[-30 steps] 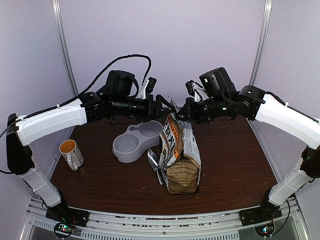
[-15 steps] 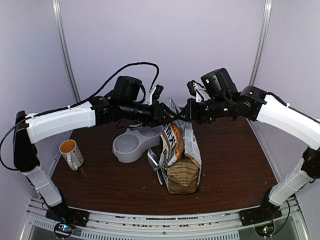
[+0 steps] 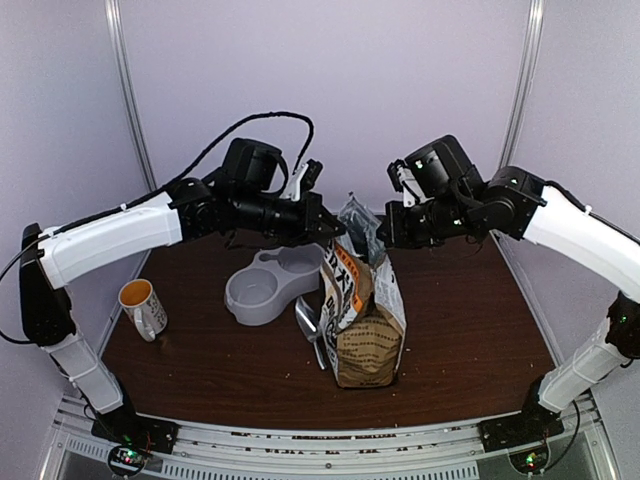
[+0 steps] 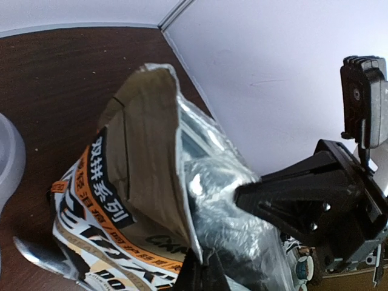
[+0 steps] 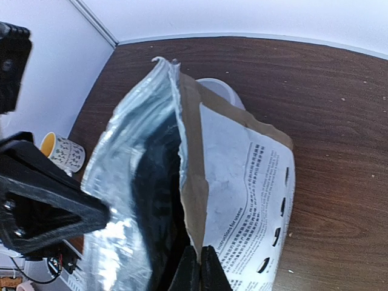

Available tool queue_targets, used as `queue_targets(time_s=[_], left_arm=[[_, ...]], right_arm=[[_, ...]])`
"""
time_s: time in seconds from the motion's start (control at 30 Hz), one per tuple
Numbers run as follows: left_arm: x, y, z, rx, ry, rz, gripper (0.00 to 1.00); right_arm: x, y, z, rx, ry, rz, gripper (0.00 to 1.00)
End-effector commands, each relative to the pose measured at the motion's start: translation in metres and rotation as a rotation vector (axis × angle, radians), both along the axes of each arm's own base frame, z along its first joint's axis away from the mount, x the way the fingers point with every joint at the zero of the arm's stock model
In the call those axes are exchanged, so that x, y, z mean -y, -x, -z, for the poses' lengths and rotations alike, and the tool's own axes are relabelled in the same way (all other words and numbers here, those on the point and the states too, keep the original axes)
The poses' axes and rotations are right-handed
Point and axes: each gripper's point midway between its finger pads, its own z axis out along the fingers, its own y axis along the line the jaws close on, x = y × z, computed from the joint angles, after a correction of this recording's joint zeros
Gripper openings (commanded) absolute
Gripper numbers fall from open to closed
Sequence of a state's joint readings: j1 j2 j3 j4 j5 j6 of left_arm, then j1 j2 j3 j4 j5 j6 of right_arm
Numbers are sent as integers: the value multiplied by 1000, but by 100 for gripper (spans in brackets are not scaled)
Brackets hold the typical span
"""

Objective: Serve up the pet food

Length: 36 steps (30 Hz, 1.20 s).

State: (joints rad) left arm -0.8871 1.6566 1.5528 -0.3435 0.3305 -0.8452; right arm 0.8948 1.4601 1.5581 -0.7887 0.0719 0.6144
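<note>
One pet food bag (image 3: 365,330) upright, mouth up | left gripper (image 4: 202,271), right gripper (image 5: 198,265) clamped on rim

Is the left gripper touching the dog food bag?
Touching. The left wrist view shows the left gripper pinched shut on the open top edge of the bag.

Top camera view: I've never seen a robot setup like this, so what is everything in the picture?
dog food bag: one, brown with foil lining, standing mid-table
double bowl: one, grey, left of the bag
scoop: one, metal, lying between bowl and bag
mug: one, white patterned, yellow inside, table's left edge
table: one, dark brown wood
left gripper: one, black, shut on the bag's top edge
right gripper: one, black, shut on the opposite top edge
</note>
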Motion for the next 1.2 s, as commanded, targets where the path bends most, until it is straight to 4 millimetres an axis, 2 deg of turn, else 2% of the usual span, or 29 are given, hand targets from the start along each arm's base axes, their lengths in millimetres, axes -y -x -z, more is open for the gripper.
queue_targets(time_s=[0.0,0.23,0.4,0.5,0.57,0.7,0.83,1.0,1.17], left_arm=[[-28,2,-53,124,-32,-41,0],[-40,6,-56,140,-108,-40,0],[-28,8,-42,106,-84,4,0],[-22,9,-43,105,-50,12,0],[-22,7,-45,114,-41,8,2],[-21,6,-51,132,-29,5,3],[-22,6,-53,136,-26,5,3],[-23,6,-56,144,-21,-1,3],[-24,7,-57,149,-20,-2,3]], right_arm=[[49,-12,-31,119,131,161,0],[65,-14,-40,143,191,213,0],[51,-13,-22,107,196,170,0],[41,-11,-19,107,184,126,0],[35,-9,-24,123,168,90,8],[25,-3,-40,174,153,-6,32],[22,-4,-41,177,192,-37,48],[15,-9,-34,153,227,-49,49],[9,-14,-22,136,272,-56,40]])
